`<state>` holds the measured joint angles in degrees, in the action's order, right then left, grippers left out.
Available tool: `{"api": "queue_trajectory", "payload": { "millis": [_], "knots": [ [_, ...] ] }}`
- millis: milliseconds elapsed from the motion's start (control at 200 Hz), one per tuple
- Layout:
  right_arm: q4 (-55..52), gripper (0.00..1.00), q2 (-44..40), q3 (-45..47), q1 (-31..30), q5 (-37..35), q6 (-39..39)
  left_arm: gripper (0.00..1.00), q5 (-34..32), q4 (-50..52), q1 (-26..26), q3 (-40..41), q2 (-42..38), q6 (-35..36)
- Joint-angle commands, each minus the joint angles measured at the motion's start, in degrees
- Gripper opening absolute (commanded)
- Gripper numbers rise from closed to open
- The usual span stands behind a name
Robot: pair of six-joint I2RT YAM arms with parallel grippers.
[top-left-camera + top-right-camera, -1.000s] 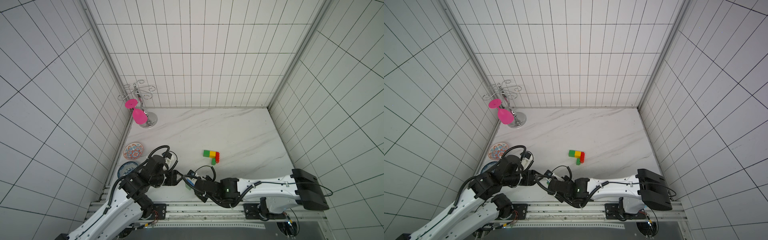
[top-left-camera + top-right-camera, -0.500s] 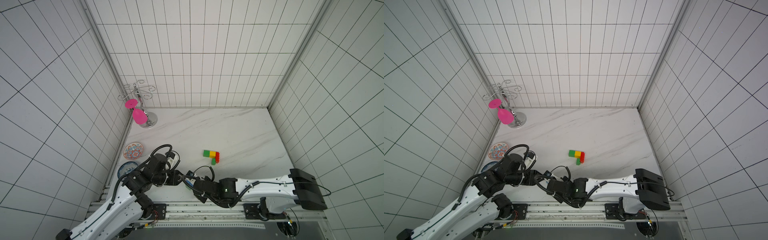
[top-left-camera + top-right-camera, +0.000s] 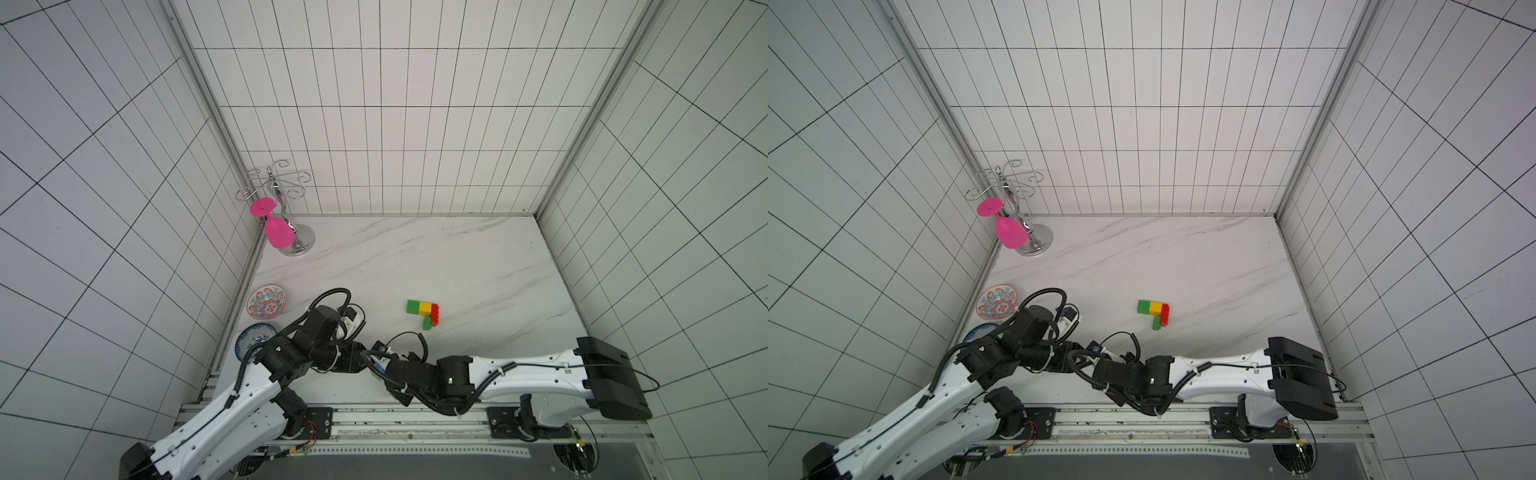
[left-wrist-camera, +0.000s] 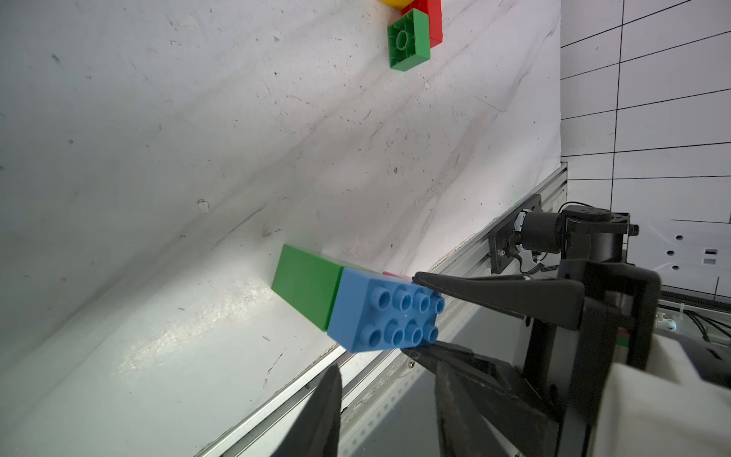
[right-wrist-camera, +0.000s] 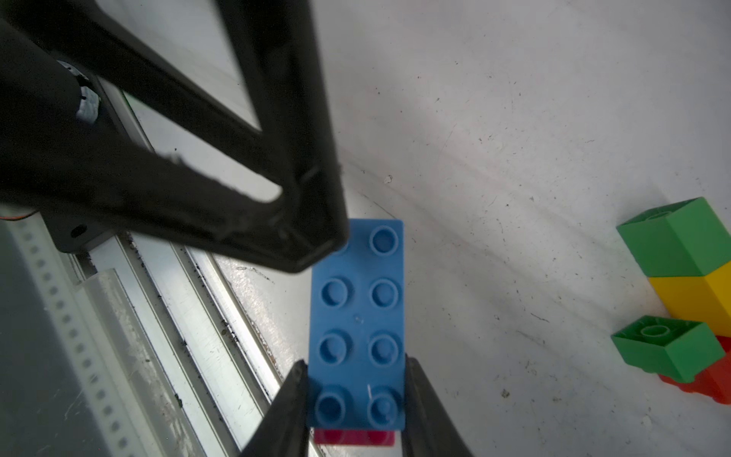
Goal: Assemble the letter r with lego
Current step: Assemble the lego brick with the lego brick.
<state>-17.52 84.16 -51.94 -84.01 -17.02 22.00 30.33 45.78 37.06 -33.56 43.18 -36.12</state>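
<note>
While the right gripper (image 5: pixel 356 366) pinches one end of the blue brick (image 5: pixel 358 300), green brick (image 4: pixel 306 287) and pink brick (image 5: pixel 354 437) joined beneath it, near the table (image 3: pixel 415 257) front edge, seemingly steadying it for joining, the left gripper (image 4: pixel 385 395) hangs parted and empty beside it, well apart from the green-yellow-red cluster (image 3: pixel 424 311).

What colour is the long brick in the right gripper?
The brick is blue; right wrist view shows it best.

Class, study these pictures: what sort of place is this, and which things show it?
Probably a robot test cell dressed like a kitchen corner: white tiled walls, a marble-look tabletop, and two robot arms on a metal rail near lego bricks.
</note>
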Motion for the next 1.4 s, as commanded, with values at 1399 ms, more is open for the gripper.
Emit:
{"api": "queue_trajectory", "payload": {
  "millis": [1399],
  "knots": [
    [-4.81,0.28,-0.4,-5.16,0.51,-0.81,1.09,0.07,-10.29,-10.69,8.11,5.74,8.26,-11.84]
  ]
}}
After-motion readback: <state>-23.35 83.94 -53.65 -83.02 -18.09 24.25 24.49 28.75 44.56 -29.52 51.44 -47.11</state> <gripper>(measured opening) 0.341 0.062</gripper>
